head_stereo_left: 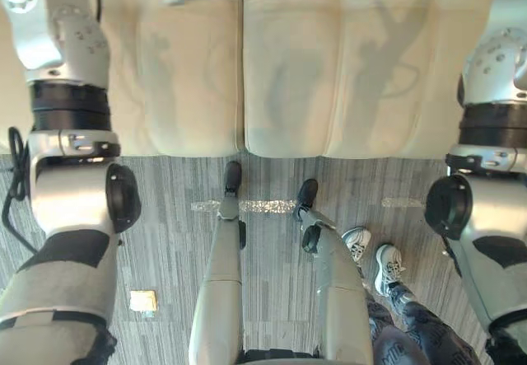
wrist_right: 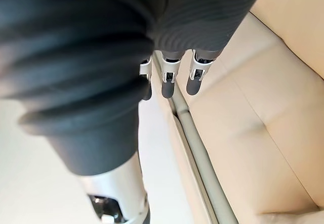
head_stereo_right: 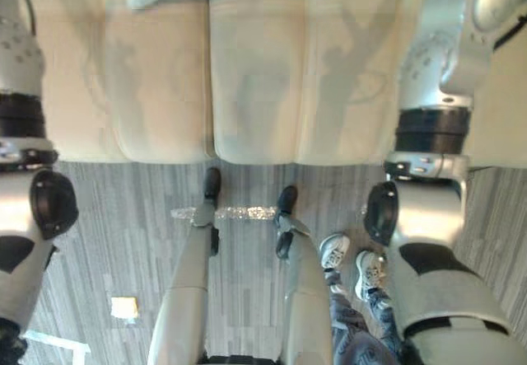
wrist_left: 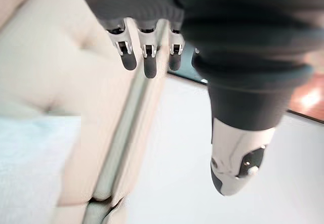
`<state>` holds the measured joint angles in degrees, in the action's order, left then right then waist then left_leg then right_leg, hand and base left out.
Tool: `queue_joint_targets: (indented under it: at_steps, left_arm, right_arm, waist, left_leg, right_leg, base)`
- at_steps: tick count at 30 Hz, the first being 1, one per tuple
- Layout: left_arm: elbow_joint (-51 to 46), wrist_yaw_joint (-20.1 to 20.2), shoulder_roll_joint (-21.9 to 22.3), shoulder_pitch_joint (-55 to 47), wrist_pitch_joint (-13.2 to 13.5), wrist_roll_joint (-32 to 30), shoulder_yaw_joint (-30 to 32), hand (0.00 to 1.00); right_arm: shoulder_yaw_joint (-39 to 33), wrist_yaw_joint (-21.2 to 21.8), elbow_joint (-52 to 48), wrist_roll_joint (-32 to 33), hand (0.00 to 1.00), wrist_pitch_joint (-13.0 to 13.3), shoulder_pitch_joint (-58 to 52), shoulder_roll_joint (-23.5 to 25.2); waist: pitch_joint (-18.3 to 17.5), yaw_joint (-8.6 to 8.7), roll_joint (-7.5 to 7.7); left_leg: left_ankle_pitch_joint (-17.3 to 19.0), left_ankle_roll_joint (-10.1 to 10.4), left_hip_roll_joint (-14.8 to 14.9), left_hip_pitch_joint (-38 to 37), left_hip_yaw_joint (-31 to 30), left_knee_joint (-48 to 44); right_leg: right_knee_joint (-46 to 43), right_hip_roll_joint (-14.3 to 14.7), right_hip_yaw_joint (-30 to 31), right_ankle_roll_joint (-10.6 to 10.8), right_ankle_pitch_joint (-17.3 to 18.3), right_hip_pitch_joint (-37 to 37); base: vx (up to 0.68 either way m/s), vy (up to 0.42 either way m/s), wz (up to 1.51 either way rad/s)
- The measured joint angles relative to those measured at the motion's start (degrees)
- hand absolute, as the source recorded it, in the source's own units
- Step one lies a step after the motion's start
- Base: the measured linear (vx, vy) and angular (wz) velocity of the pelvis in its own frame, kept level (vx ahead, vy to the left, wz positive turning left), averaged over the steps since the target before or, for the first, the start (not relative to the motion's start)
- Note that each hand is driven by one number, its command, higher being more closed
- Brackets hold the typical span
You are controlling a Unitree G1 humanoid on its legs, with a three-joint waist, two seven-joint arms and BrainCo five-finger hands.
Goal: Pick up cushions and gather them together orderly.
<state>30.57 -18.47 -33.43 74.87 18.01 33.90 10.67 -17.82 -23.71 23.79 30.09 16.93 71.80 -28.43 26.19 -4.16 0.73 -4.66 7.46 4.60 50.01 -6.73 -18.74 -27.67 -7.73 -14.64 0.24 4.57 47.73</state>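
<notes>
R hand (wrist_right: 167, 82) fingers loose, empty — cream sofa (wrist_right: 263, 113) past them.

The left arm (head_stereo_left: 70, 192) and the right arm (head_stereo_left: 486, 217) were silver-grey shells. Each was broken by a black ribbed band, with a dark round cap at the joint below it, small screws dotted over the upper casing and dark patches on the lower segment. The left hand (wrist_left: 150, 62) and the right hand (wrist_right: 168, 82) each wore a dark ribbed cover, from which came silver fingers with dark tips and a silver thumb with dark insets.
</notes>
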Motion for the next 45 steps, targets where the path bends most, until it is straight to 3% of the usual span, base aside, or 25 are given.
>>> queue_joint_targets:
  at_steps: [3, 10, 12, 18, 24, 29, 32, 37, 42, 45]
  left_arm:
    - [-4.3, 0.3, -0.1, -7.7, -0.3, 0.0, 1.3, 0.0]
    - [-27.3, 2.8, 1.2, -32.9, 0.2, -1.0, 5.1, 0.0]
    - [-30.7, 3.8, 3.7, -42.8, 0.1, -1.9, 7.4, 0.0]
    - [-39.9, 9.1, 17.0, -71.7, -1.4, -4.3, 8.5, 0.0]
    - [-43.9, 17.5, 26.5, -91.2, -3.2, -7.6, 2.7, 0.0]
    - [-33.7, 24.3, 30.5, -101.1, -5.5, -10.7, -4.8, 0.0]
    - [-20.6, 26.6, 31.4, -102.3, -7.1, -15.7, -7.4, 0.0]
    - [3.1, 24.9, 31.9, -96.9, -8.6, -27.4, -7.6, 0.0]
    - [16.8, 20.9, 30.4, -89.6, -7.8, -31.4, -4.6, 0.0]
    - [20.0, 19.6, 29.4, -87.8, -7.8, -33.6, -3.0, 0.0]
  right_arm:
    - [0.1, 1.6, -5.2, 0.3, 0.0, -0.3, -7.5, -0.2]
    - [-0.2, 6.3, -20.9, -1.7, 0.0, -1.2, -32.3, -0.3]
    - [-0.4, 8.0, -23.2, -3.3, 0.0, -1.3, -40.1, 1.2]
    - [-2.8, 14.6, -25.4, -9.6, 0.0, -2.7, -63.4, 11.8]
    - [-3.9, 21.6, -25.8, -12.3, 0.0, -3.7, -81.7, 20.5]
    - [2.1, 26.3, -25.7, -15.5, 0.0, -4.2, -91.2, 23.7]
    - [6.4, 27.9, -15.6, -18.7, 0.0, -4.2, -92.2, 23.9]
    - [9.4, 27.9, 5.5, -25.5, 0.0, -5.8, -90.2, 24.2]
    - [7.0, 25.8, 22.7, -28.5, 0.0, -7.2, -88.2, 24.1]
    - [6.8, 24.6, 25.8, -30.2, 0.0, -7.4, -87.4, 23.9]
  waist:
    - [0.0, -0.32, 0.0]
    - [-1.0, -0.43, -0.31]
    - [-4.2, -0.49, -0.41]
    - [-12.7, -0.57, -0.54]
    - [-18.6, 0.13, -0.59]
    - [-21.3, 0.92, -0.22]
    - [-23.3, 1.07, 0.1]
    - [-24.5, 1.18, -0.09]
    - [-24.8, 1.77, -0.9]
    - [-24.5, 2.44, -0.26]
  left_leg:
    - [-0.4, 0.0, -0.2, -4.8, 0.3, 2.3]
    - [-0.4, 0.0, -1.3, -19.4, -0.4, 7.3]
    - [-0.4, 0.0, -1.4, -21.7, -0.6, 9.4]
    - [0.1, -0.1, -1.4, -32.0, -1.6, 15.3]
    - [2.7, -0.4, -0.9, -39.0, -1.6, 15.8]
    - [6.0, -0.3, 0.1, -42.4, -0.4, 13.2]
    - [7.6, -0.3, 0.5, -43.9, 0.7, 11.6]
    - [7.6, -0.1, 0.7, -46.3, 1.7, 12.9]
    - [5.9, -0.1, 0.7, -50.2, 1.5, 17.5]
    - [5.5, -0.1, 0.5, -51.4, 1.6, 18.5]
  right_leg:
    - [0.0, -0.4, -0.3, -0.1, 0.8, -4.0]
    - [0.7, -2.1, -3.7, 0.0, 4.6, -18.4]
    - [1.6, -2.1, -4.2, 0.2, 5.3, -20.3]
    - [6.4, -1.4, -5.9, 0.9, 6.9, -30.6]
    - [11.9, 0.1, -6.6, 1.3, 6.8, -40.1]
    - [14.7, 1.1, -6.1, 1.6, 6.7, -45.4]
    - [15.5, 1.6, -5.0, 1.6, 6.7, -47.4]
    - [16.4, 1.8, -3.8, 1.9, 6.5, -49.1]
    - [20.4, 2.6, -3.0, 2.2, 4.7, -52.1]
    - [21.3, 2.9, -2.6, 2.2, 4.2, -53.1]
  base:
    - [0.07, -0.046, 0.13]
    - [0.12, -0.05, 0.26]
    - [0.12, -0.022, 0.16]
    - [0.15, -0.017, 0.12]
    - [0.12, -0.021, 0.0]
    - [0.05, -0.03, -0.1]
    - [0.03, -0.007, -0.17]
    - [0.0, 0.002, -0.09]
    - [0.01, 0.003, -0.05]
    - [0.02, 0.015, -0.08]
